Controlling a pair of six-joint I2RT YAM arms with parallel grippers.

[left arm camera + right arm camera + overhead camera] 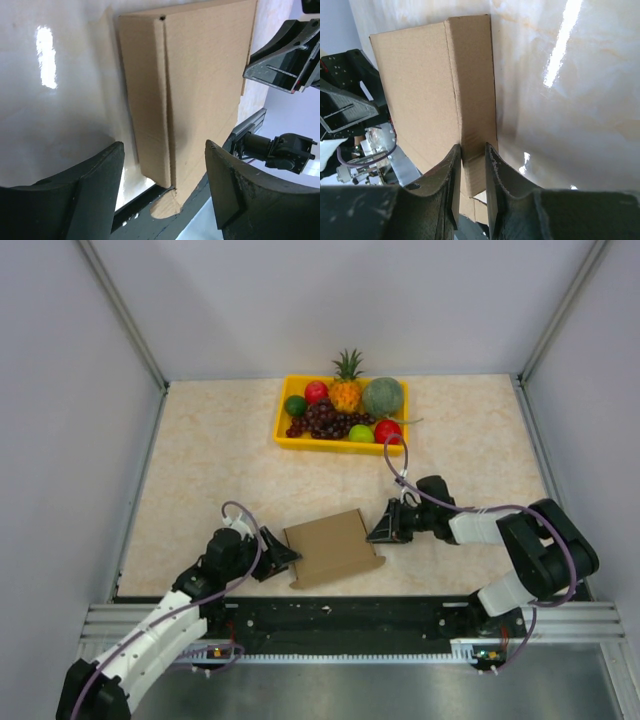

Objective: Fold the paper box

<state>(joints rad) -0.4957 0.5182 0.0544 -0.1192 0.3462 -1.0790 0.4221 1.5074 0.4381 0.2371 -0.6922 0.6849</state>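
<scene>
Fingers (442, 200) of the right gripper (472, 147) are drawn in to a narrow gap, with the folded edge of the paper box (415, 85) running up between them; they appear to be pinching that short side wall. The left gripper (164, 145) has its fingers spread wide, level with the opposite side of the box and not touching it.

The box lies near the front edge of the table (200, 460), between the two grippers, well apart from the yellow tray (283, 420) of fruit at the back. It is partly formed: a broad flat panel with a narrower wall creased up along one side, and a rounded tab poking out at the near corner.

It looks light and thin, so it will likely slide on the glossy tabletop if pushed from one side only. The panels are stiff, but the creases bend easily, and a hard squeeze could dent the board. The best hold is probably on a wall or flap edge close to a crease, with the other gripper bracing the far side.
</scene>
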